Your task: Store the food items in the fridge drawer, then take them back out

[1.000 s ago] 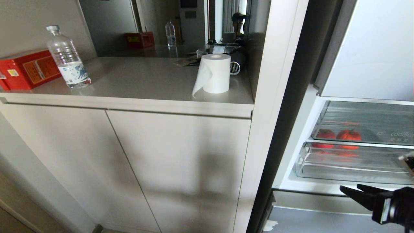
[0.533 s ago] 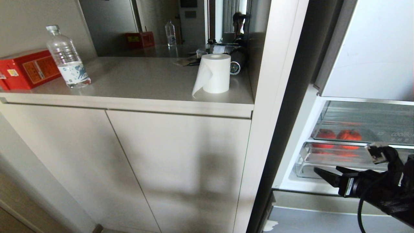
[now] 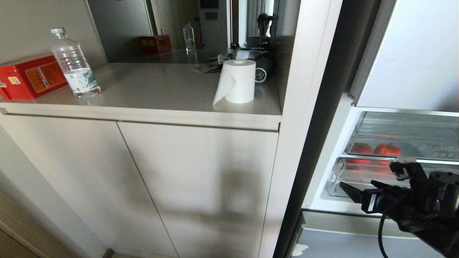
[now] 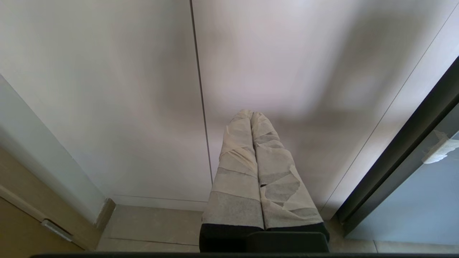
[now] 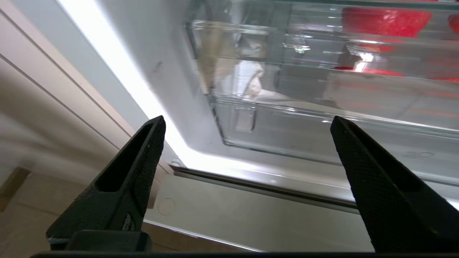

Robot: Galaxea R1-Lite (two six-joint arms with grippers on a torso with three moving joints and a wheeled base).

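Two orange-red fruits (image 3: 387,149) (image 3: 360,148) show through clear plastic inside the open fridge, low behind the lettered bin (image 3: 412,132). I cannot tell which compartment holds them. Below it is the shallow clear fridge drawer (image 3: 358,179), which carries red reflections. My right gripper (image 3: 356,184) hovers level in front of the drawer's left front corner, open and empty. In the right wrist view the right gripper (image 5: 247,120) frames the drawer's front wall (image 5: 322,125), with a red fruit (image 5: 385,19) beyond it. My left gripper (image 4: 251,114), with tape-wrapped fingers, is shut and parked low by the cabinet doors.
Left of the fridge a counter (image 3: 161,89) carries a water bottle (image 3: 75,64), a red box (image 3: 30,75) and a paper roll (image 3: 238,86). Cabinet doors (image 3: 197,186) are below it. A grey lower fridge front (image 3: 358,243) lies under the right gripper. I am reflected in the mirror (image 3: 264,25).
My right gripper has sunk a little and moved left, to the drawer's left front corner. Its jaws have spread wider. Nothing else has moved.
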